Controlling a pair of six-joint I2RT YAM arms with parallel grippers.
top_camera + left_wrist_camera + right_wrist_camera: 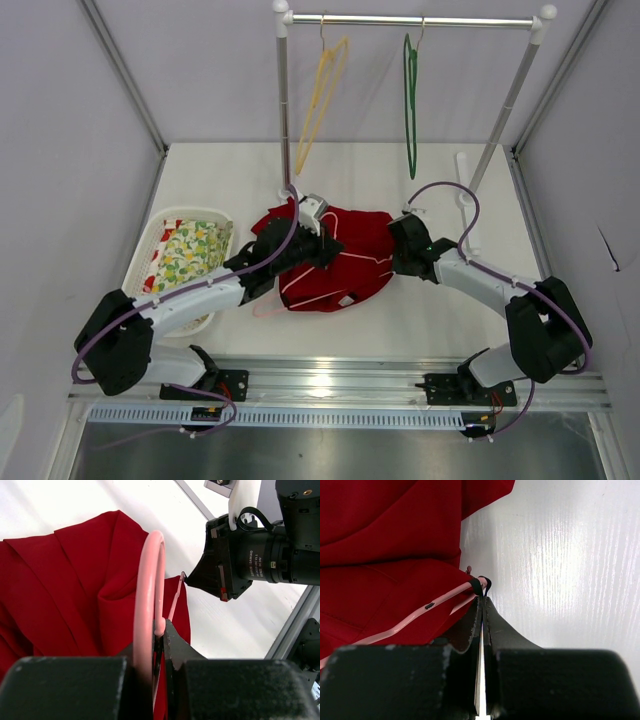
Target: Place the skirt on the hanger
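Pinching the hanger by its hook, the left claw was nearly closed, probably steadying it on the skirt, which lay in the middle of the surface. Right claw was shut at the hanger's far end; couldn't tell if it gripped anything. Bare room sat past the skirt's right edge.

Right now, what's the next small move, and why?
Probably nudge the right gripper outward to hook the thin black strap over the hanger's end: left gripper pins the hanger's hook, right gripper is shut at that end, and the skirt lies loose beneath.
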